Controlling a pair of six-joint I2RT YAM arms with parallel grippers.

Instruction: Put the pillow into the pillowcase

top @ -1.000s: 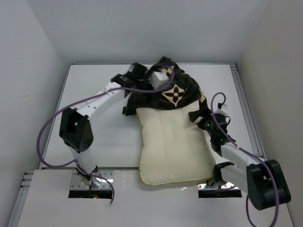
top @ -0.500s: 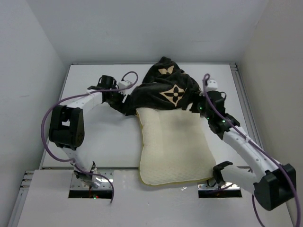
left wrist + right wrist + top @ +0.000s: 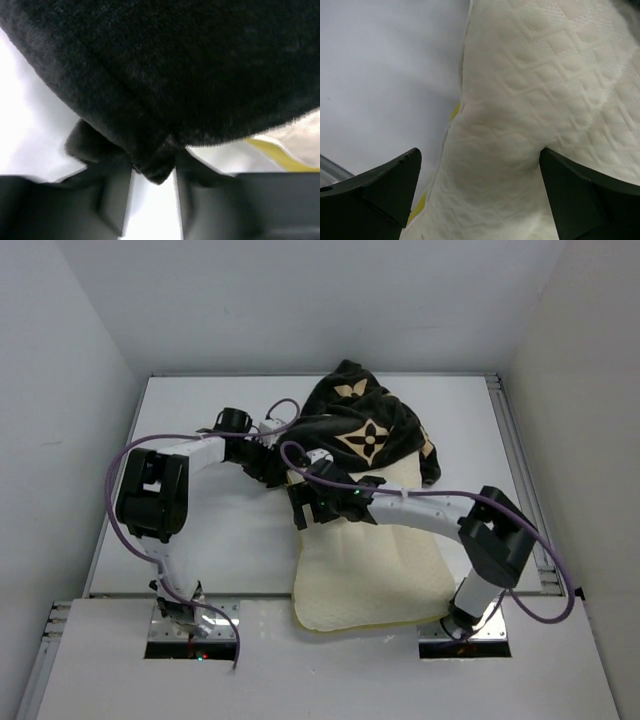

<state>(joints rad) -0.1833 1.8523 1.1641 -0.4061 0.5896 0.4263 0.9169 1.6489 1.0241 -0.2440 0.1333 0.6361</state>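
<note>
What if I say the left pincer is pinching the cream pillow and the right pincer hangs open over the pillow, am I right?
Not quite. The left pincer is pinching the black pillowcase, not the pillow; the left wrist view shows it. The right pincer does hang open over the pillow.

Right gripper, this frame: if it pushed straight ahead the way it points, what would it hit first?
Most likely the pillow. In the wrist view the open right gripper frames the pillow's quilted surface near its yellow-piped edge, with bare table to one side. How close it is cannot be told.
</note>
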